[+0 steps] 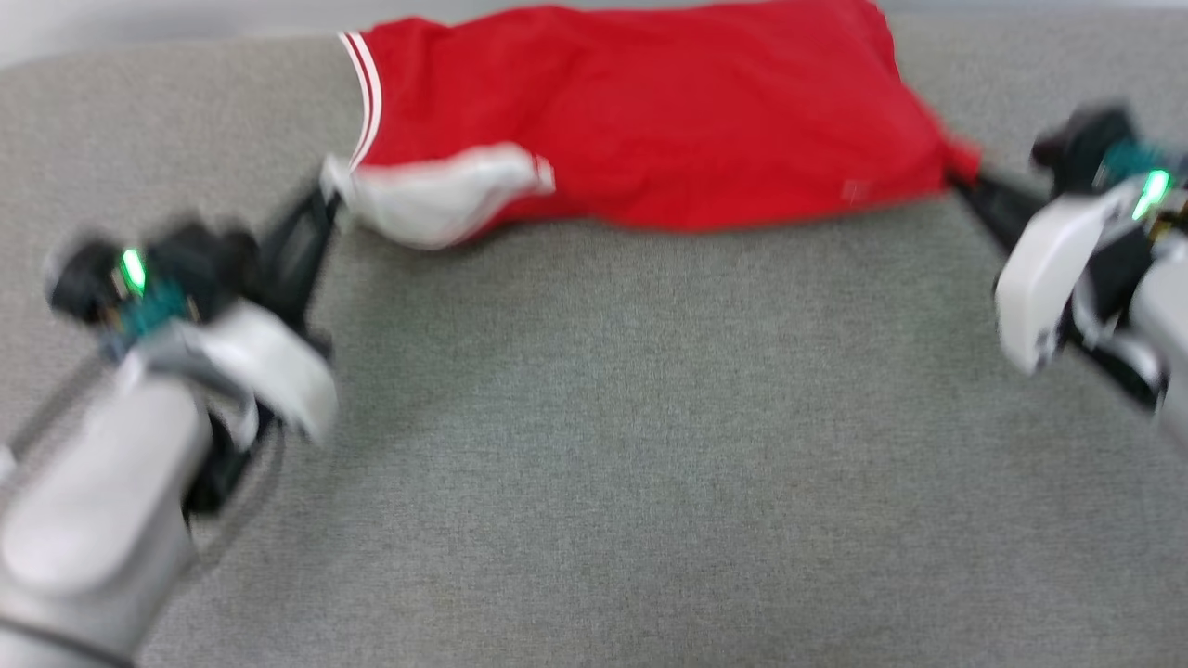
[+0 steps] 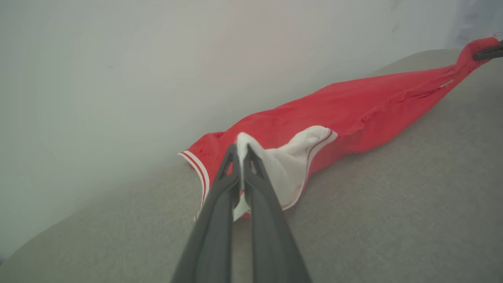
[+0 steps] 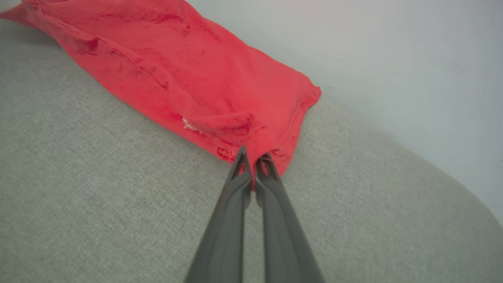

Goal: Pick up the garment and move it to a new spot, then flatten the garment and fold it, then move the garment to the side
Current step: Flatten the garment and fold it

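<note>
The left forearm [image 1: 93,520] is a smooth, rounded tube in pale grey, capped at the wrist by a glossy white shell [image 1: 274,376]. Next to the shell is a black housing [image 1: 200,260] with a teal part [image 1: 153,311] and 1 bright green light [image 1: 133,269], all blurred. The right wrist cover [image 1: 1049,278] is white too, with its own green lamp [image 1: 1154,193] and teal patch [image 1: 1128,160]. The left gripper [image 2: 240,151] and right gripper [image 3: 254,155] each have 2 long, matte dark grey fingers, tapering, with triangular cut-outs near the tips.
</note>
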